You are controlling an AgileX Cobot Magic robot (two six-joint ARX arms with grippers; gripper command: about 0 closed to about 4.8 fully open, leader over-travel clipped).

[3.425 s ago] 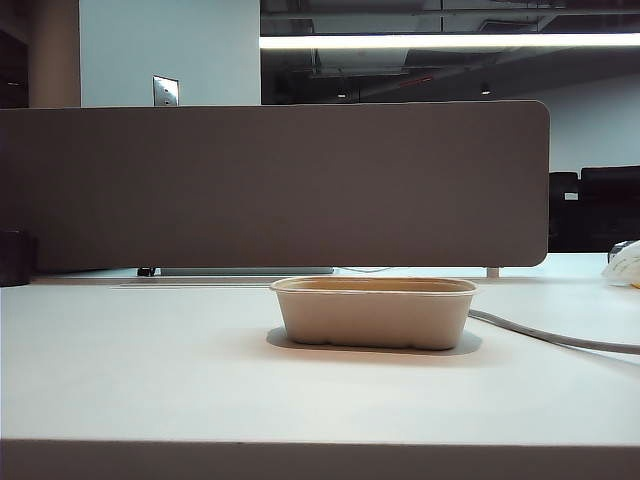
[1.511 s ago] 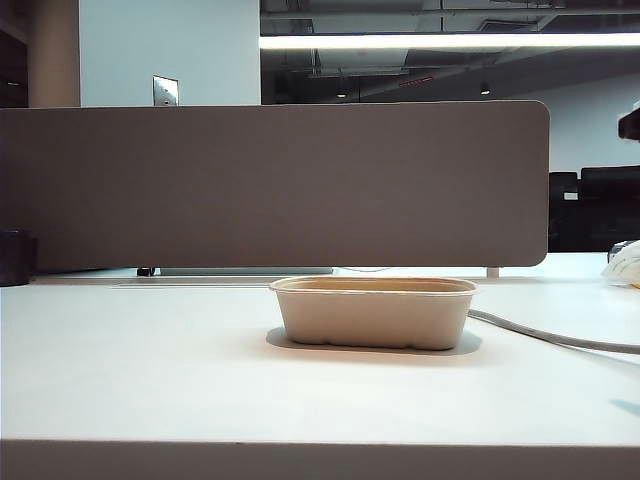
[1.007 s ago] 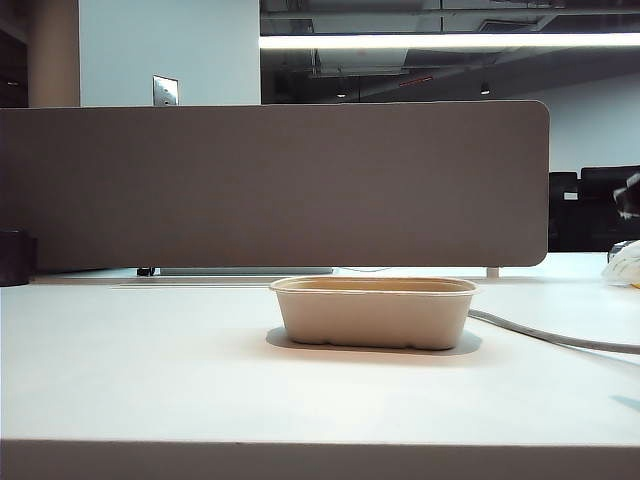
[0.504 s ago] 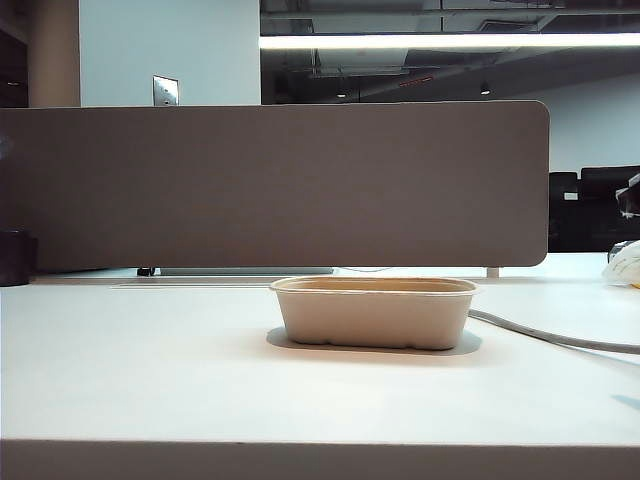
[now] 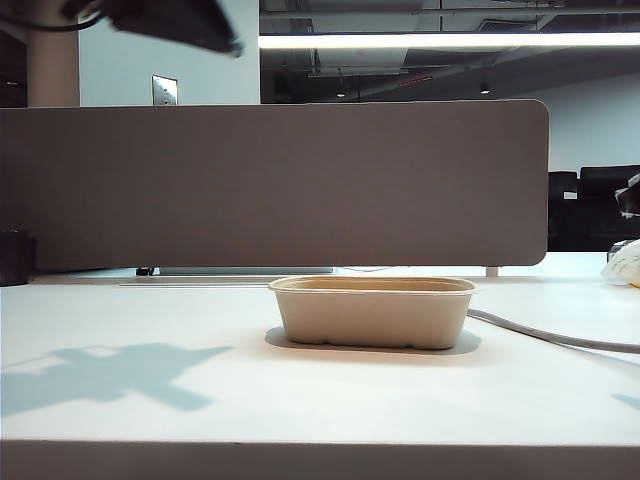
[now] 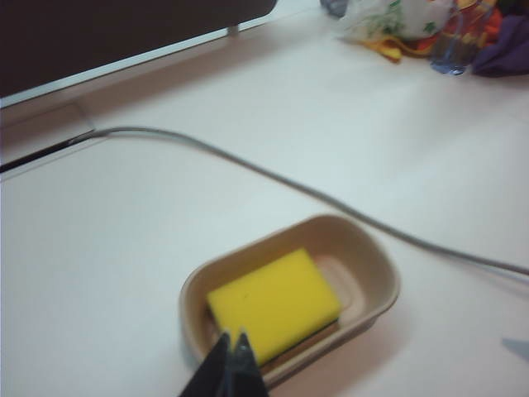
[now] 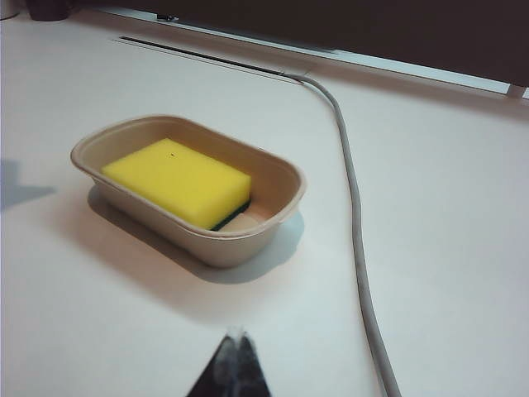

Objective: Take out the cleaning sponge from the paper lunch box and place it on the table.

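The paper lunch box [image 5: 372,312] stands in the middle of the white table [image 5: 300,400]. From the exterior view its inside is hidden. The wrist views show the cleaning sponge [image 6: 273,302] [image 7: 178,180] lying flat in the box [image 6: 376,256] [image 7: 273,223], yellow face up, with a thin dark green edge underneath. My left gripper [image 6: 233,337] is shut and empty, hovering high off to the side of the box. The left arm [image 5: 170,20] shows as a dark blur high at the upper left. My right gripper [image 7: 237,332] is shut and empty, off to the side of the box.
A grey cable [image 5: 560,338] [image 7: 351,190] runs across the table past the box. A grey-brown partition [image 5: 280,185] lines the back edge. Bags and bottles [image 6: 413,21] are piled at the far right. A dark cup [image 5: 14,258] stands at the far left.
The left arm has swung into the exterior view at the upper left, and its shadow now falls on the table's left part. The box has not moved.
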